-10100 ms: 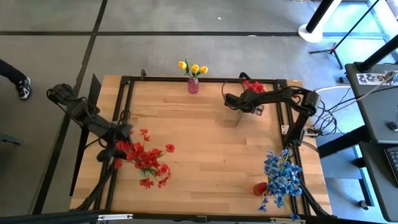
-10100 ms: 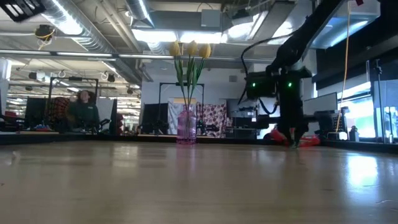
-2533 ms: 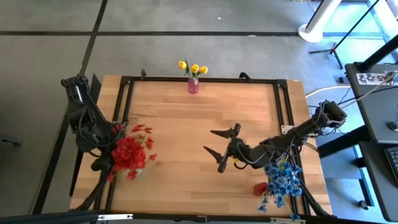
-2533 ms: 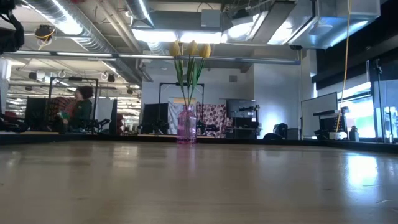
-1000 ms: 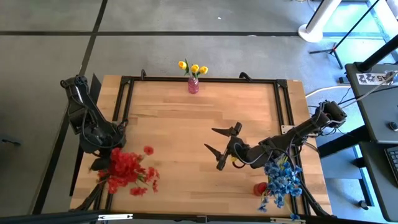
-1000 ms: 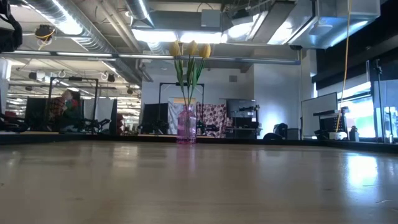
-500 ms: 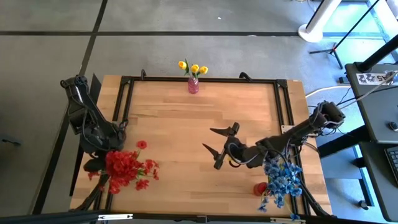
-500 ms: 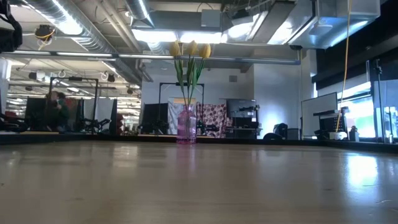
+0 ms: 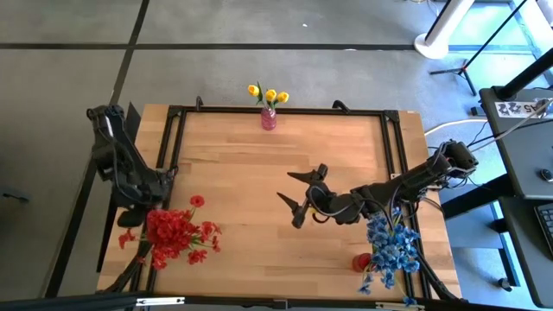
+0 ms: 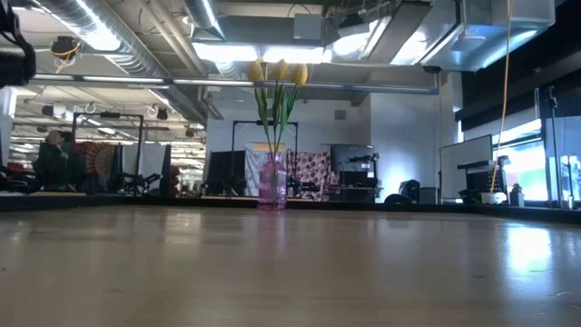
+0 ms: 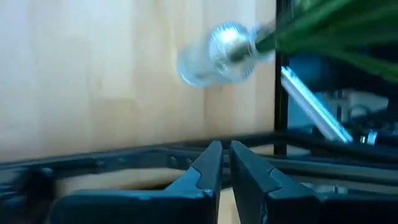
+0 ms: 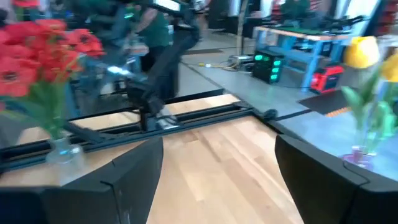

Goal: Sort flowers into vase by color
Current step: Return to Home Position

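Retreat should go gently: left claw (image 11: 226,149), closed to a sliver and empty, should lift clear of red flowers (image 9: 173,231) just beside it at the surface's left edge; right claw (image 9: 300,195), spread wide and empty, should skirt blue flowers (image 9: 390,246).

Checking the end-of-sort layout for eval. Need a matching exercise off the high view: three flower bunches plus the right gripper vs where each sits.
Things:
1. yellow tulip-like flowers in the pink glass vase
2. red flower bunch on green stems
3. blue flower bunch
4. right gripper, fingers wide open

Places, as the high view shows them:
A. bottom right of the wooden table
B. middle of the table
C. top edge, centre
D. bottom left of the table

Pairs: 1-C, 2-D, 3-A, 4-B
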Motion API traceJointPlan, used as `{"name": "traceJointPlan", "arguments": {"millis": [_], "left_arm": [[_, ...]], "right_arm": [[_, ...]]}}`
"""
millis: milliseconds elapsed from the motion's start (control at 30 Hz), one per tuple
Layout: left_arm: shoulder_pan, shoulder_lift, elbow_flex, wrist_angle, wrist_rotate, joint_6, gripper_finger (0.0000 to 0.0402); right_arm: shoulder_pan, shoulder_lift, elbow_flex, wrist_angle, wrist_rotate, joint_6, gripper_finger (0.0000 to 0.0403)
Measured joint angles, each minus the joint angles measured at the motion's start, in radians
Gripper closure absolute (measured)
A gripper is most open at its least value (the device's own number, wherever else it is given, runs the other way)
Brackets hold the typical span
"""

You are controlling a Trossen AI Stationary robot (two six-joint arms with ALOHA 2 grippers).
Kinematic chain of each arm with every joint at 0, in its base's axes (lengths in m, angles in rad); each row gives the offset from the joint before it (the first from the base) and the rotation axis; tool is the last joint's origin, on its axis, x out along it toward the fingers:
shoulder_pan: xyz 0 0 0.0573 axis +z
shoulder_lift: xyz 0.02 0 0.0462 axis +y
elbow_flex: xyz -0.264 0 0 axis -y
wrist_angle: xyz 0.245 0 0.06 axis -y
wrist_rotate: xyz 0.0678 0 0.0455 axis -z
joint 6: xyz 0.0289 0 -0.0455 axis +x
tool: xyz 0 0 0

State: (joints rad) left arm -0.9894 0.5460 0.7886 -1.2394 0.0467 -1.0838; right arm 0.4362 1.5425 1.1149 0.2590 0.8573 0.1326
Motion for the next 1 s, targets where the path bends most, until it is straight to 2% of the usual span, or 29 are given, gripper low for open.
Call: {"name": "traceJointPlan", "arguments": {"millis": [100, 233, 333, 400, 500, 567, 633, 800, 900, 1000], "left_arm": [[0.000, -0.064, 0.018, -0.057, -0.099, -0.015, 0.0378], [0.009, -0.123, -0.004, -0.098, -0.383, -0.051, 0.0385], [0.023, -0.119, -0.065, -0.049, -0.494, -0.022, 0.0392], [0.040, -0.119, -0.116, 0.038, -0.552, 0.025, 0.0397], [0.090, -0.127, -0.164, 0.124, -0.559, 0.092, 0.0400], [0.145, -0.125, -0.169, 0.128, -0.569, 0.069, 0.0400], [0.208, -0.125, -0.170, 0.200, -0.607, 0.029, 0.0400], [0.344, -0.104, -0.179, 0.424, -0.620, 0.158, 0.0400], [0.444, -0.065, -0.221, 0.575, -0.643, 0.250, 0.0400], [0.550, -0.029, -0.295, 0.805, -0.608, 0.359, 0.0400]], "right_arm": [[0.001, 0.000, 0.000, 0.000, -0.030, -0.011, 0.0095], [0.002, 0.000, 0.000, 0.009, -0.020, -0.035, 0.0095], [-0.007, 0.000, 0.000, 0.003, -0.077, -0.050, 0.0095], [-0.023, 0.008, 0.000, 0.008, -0.158, -0.051, 0.0095], [-0.057, 0.050, 0.001, 0.042, -0.289, -0.051, 0.0095], [-0.085, 0.094, 0.001, 0.092, -0.374, -0.057, 0.0095], [-0.115, 0.139, 0.000, 0.163, -0.461, -0.067, 0.0095], [-0.195, 0.186, 0.000, 0.333, -0.666, -0.136, 0.0096], [-0.233, 0.172, -0.017, 0.388, -0.712, -0.205, 0.0110], [-0.270, 0.124, -0.094, 0.486, -0.728, -0.269, 0.0145]]}}
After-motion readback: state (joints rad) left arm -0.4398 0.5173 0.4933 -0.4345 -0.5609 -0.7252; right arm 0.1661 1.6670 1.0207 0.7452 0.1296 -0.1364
